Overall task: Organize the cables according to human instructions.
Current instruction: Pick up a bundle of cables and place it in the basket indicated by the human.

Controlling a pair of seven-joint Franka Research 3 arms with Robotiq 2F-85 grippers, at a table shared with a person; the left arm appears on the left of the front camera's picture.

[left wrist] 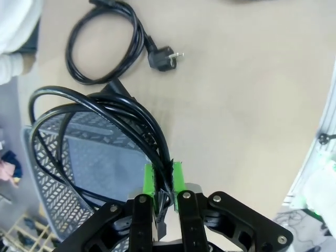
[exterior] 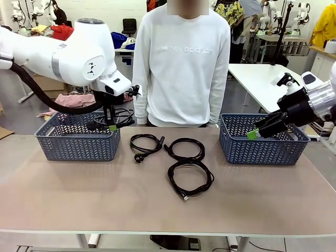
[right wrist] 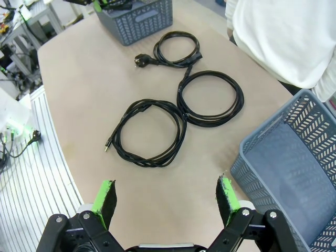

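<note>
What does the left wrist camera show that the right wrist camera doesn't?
Left wrist view, not the right wrist one: a close look at the left gripper shut on the held cable, whose coil hangs over the left basket.

Right wrist view, not the left wrist one: the right gripper, wide open and empty, near the right basket, and two more cables coiled on the table.

Both: the table, the left basket, and the plugged cable lying coiled.
</note>
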